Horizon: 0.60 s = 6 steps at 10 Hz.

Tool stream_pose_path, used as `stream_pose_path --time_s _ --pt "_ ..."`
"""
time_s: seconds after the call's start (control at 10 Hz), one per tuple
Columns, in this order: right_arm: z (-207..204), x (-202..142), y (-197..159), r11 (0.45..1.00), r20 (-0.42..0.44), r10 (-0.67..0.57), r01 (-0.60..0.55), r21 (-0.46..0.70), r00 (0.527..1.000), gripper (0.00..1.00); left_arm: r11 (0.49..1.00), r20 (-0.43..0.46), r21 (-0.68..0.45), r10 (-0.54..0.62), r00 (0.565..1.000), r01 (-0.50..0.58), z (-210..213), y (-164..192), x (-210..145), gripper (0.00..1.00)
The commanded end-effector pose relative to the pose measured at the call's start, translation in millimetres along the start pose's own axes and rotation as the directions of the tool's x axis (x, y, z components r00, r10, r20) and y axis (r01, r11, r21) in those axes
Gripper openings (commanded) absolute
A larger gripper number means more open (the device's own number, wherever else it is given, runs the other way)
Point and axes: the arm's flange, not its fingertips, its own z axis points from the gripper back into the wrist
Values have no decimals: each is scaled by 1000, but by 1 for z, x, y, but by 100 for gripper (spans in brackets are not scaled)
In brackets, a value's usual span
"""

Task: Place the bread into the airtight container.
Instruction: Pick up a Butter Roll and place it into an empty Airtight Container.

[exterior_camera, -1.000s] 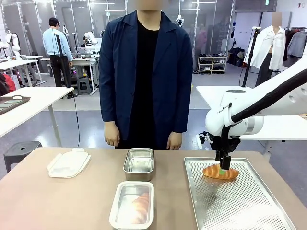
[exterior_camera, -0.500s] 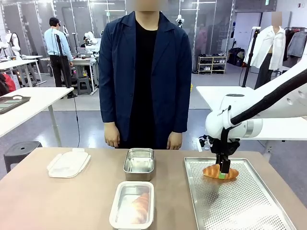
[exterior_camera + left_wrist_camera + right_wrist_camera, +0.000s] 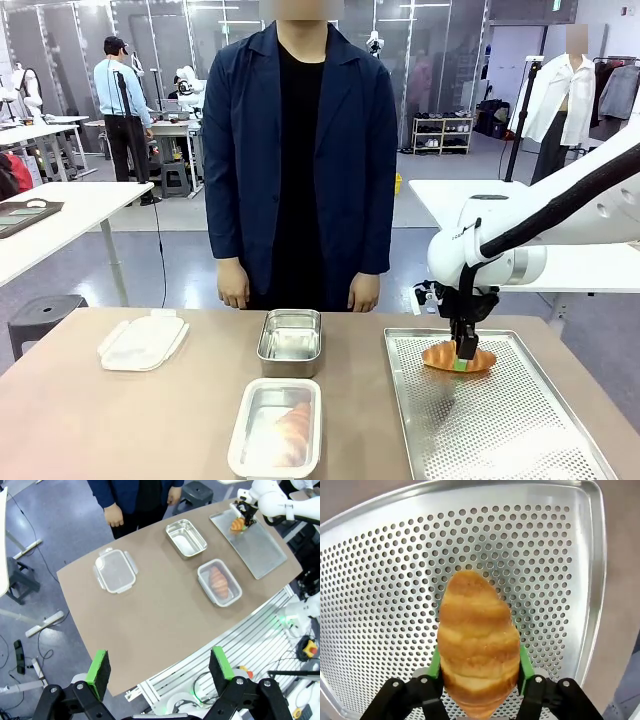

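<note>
Right claw [image 3: 480, 664] grips the bread [image 3: 476, 630] by both flanks over the perforated tray [image 3: 380, 580]; left claw [image 3: 159, 666] stands wide open, empty.

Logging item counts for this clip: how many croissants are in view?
2. One croissant lies in the near white-rimmed container; the second croissant is clamped between the right end effector's pads at the perforated tray's far end.

Bare tabletop [image 3: 354, 425] between tray [image 3: 500, 445] and container [image 3: 283, 384]
</note>
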Motion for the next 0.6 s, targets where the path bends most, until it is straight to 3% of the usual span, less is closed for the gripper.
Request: stream_pose_path --time_s 0.0,0.3,0.5 --pt "18 2 4 999 6 -46 46 2 999 52 1000 -6 -10 -8 1000 8 2 -1 1 100" --pt "88 5 21 997 -20 -52 51 -65 998 52 1000 -6 -10 -8 1000 8 2 -1 1 100" --pt "115 12 25 997 -2 -61 60 -47 998 52 1000 -6 -10 -8 1000 8 2 -1 1 100"
